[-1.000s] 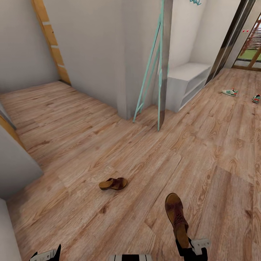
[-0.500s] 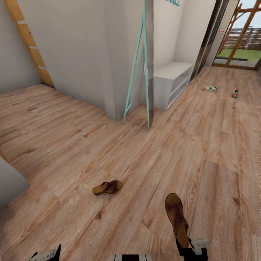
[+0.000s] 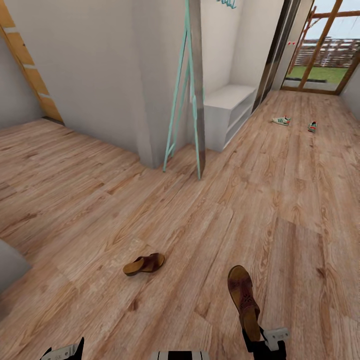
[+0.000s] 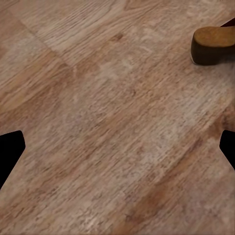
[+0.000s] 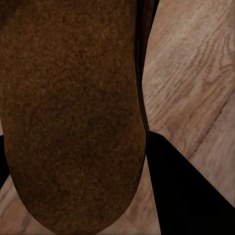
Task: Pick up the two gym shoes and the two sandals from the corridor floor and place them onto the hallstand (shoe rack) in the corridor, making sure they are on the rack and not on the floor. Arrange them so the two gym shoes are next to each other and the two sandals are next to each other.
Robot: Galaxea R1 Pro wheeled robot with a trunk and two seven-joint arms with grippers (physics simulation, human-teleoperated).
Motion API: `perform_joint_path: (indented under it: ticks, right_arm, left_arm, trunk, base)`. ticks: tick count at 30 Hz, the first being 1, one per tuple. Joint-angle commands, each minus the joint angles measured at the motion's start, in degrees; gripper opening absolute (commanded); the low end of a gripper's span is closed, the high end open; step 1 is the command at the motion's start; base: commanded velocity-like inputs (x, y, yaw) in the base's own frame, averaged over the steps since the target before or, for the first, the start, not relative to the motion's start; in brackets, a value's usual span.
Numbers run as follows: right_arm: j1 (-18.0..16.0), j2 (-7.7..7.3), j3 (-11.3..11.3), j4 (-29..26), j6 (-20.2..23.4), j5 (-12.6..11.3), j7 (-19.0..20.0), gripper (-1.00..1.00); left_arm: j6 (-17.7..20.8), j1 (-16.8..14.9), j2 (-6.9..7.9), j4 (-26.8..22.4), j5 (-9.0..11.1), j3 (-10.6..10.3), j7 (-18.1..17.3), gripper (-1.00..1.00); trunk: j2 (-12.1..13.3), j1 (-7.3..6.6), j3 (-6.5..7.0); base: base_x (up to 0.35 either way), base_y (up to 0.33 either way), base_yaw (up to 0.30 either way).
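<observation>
One brown sandal hangs from my right gripper, which is shut on its heel end; its sole crowds the right wrist view between the fingers. The other sandal lies on the corridor floor ahead and to the left, and its heel appears in the left wrist view. My left gripper hangs open over bare planks. The two gym shoes lie far off near the glass door. The hallstand is the two-slot bench in the alcove ahead.
A grey two-slot bench with teal letters on its back stands in an alcove ahead. A teal leaning frame and a tall post stand at the wall corner. The glass door is far right.
The whole picture has slid left and the doorway shows more, so the camera has moved. Both grippers keep their places in the view, and the right one still holds the sandal.
</observation>
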Motion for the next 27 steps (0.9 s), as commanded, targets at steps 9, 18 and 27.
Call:
perform_joint_path:
  ticks: [9, 18, 27]
  right_arm:
    - [-0.02, -0.01, -0.03, -0.03, -0.12, -0.29, 0.3, -1.0]
    - [-0.02, -0.01, -0.03, 0.04, -0.11, -0.29, 0.31, -1.0]
    - [-0.02, -0.01, -0.03, 0.0, -0.11, -0.29, 0.3, -1.0]
  left_arm:
    - [-0.08, -0.03, -0.02, 0.05, 0.49, 0.14, -0.53, 1.0]
    - [-0.08, -0.03, -0.02, 0.05, 0.5, 0.19, -0.53, 1.0]
    - [-0.16, -0.03, -0.02, 0.05, 0.5, 0.2, -0.53, 1.0]
  trunk:
    - [-0.01, -0.01, -0.03]
    - [-0.01, -0.01, 0.21]
    - [-0.01, -0.01, 0.52]
  base:
    - [0.003, 0.001, -0.009]
    - [0.132, 0.121, -0.215]
    - [0.159, 0.26, -0.275]
